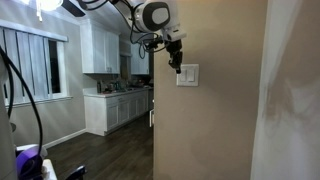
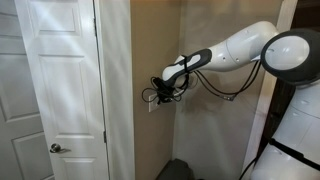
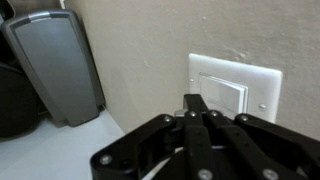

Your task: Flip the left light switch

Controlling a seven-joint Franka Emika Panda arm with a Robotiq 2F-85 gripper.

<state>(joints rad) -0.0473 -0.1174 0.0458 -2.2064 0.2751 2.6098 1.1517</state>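
The small white wall plate (image 1: 187, 76) sits on a beige wall and also shows in the wrist view (image 3: 262, 82). Its raised white rocker area (image 3: 228, 90) is visible there, but I cannot tell the left light switch from its twin. My gripper (image 1: 177, 63) is at the plate's upper left edge. In the wrist view the black fingers (image 3: 193, 101) are shut together, empty, with their tip at the plate's near edge, covering part of it. In an exterior view the gripper (image 2: 156, 97) is against the wall and hides part of the plate.
A grey bin-like object (image 3: 55, 65) stands by the wall below the switch. A white door (image 2: 55, 80) is next to the wall corner. A kitchen with white cabinets (image 1: 115, 105) lies beyond the wall edge. A light curtain (image 1: 290, 100) hangs close by.
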